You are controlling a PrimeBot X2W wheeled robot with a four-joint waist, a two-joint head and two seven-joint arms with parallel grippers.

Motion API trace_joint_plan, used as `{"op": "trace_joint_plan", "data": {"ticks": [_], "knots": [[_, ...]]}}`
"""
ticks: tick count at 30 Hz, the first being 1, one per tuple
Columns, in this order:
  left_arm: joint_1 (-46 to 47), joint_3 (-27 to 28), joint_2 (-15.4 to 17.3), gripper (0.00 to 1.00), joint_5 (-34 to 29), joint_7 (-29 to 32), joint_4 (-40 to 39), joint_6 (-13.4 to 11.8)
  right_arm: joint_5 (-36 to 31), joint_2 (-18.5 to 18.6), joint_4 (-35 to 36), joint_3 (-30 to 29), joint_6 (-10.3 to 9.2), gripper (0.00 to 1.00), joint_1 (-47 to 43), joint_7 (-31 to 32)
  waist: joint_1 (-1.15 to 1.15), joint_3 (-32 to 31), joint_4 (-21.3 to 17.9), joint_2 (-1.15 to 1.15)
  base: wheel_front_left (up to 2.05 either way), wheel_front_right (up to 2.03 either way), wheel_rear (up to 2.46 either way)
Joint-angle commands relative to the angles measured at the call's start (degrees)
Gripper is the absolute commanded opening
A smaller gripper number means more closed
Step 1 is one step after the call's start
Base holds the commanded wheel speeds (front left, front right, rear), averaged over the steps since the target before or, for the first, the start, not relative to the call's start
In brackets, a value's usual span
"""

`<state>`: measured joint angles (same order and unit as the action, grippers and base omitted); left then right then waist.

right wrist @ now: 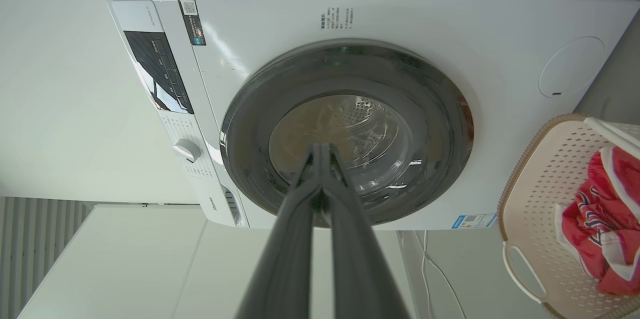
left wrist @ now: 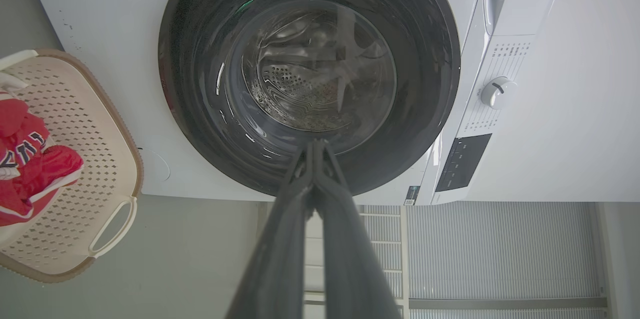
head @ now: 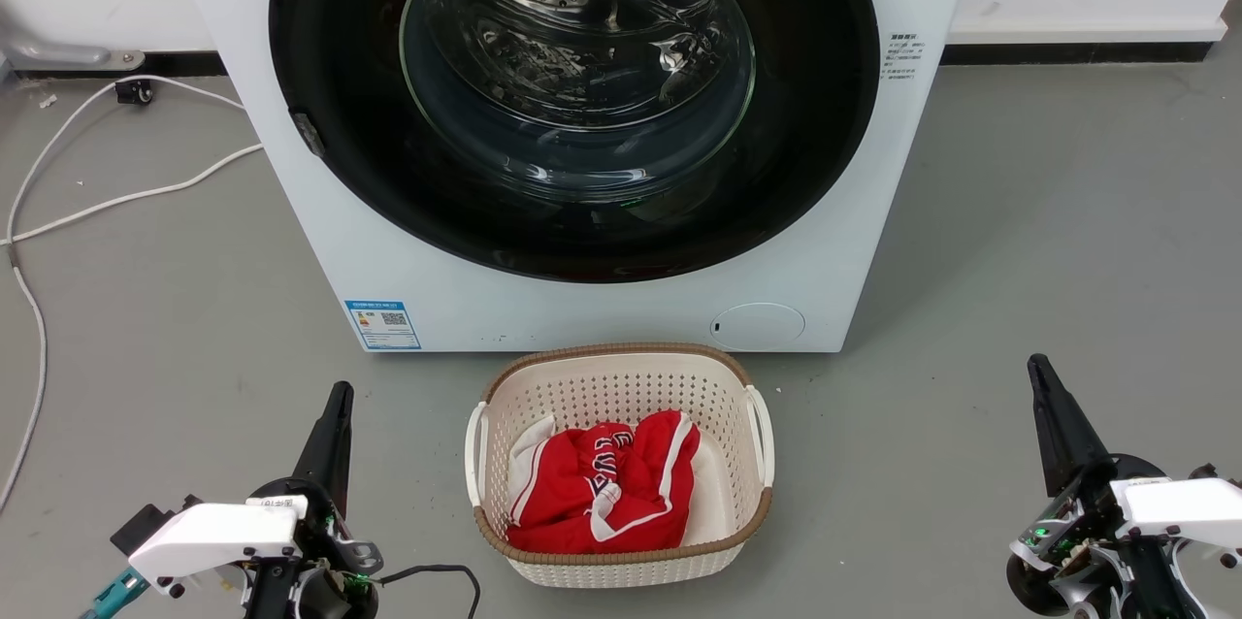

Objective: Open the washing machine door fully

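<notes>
Nearest, the left gripper [head: 340, 396] and right gripper [head: 1038, 369] each have both dark fingers pressed together, gripping nothing, well apart from the white washing machine [head: 873, 211]; the washing machine door [head: 330, 66] lies closed against its front; just before it, a perforated laundry basket [head: 621, 350] contains a red-and-white garment [head: 602, 488]; a white cable [head: 116, 202] trails at the left.

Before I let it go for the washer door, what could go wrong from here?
The laundry basket stands on the floor right before the washing machine door; the robot may bump it on approach. The door is glossy, with one small catch at its left edge; the shut left gripper might slip off. The white cable on the floor at left could snag a wheel.
</notes>
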<state>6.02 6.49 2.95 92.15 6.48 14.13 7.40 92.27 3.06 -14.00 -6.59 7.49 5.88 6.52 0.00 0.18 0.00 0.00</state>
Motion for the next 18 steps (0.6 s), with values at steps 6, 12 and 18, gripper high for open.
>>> {"op": "trace_joint_plan", "data": {"ticks": [6, 12, 18], "knots": [[-0.5, -0.2, -0.1, 1.0, -0.1, -0.1, 0.9, -0.1, 0.0, 0.0, -0.8, 0.1, -0.01, 1.0, -0.7, -0.1, 0.0, 0.0, 0.0, 0.0, 0.0, 0.0, 0.0], [-0.1, -2.2, -0.1, 1.0, 0.0, -2.1, -0.2, 0.0, -0.5, 0.0, 0.5, 1.3, -0.01, 1.0, -1.2, -2.2, 0.0, -0.1, 0.0, 0.0, 0.0, 0.0, 0.0], [-0.1, -3.1, -0.1, 1.0, -1.3, -3.8, -1.8, 0.0, -0.9, -0.1, 2.0, 1.2, -0.01, 1.0, -1.5, -3.8, 0.0, -0.2, -0.2, 0.0, 0.0, 0.0, 0.0]]}}
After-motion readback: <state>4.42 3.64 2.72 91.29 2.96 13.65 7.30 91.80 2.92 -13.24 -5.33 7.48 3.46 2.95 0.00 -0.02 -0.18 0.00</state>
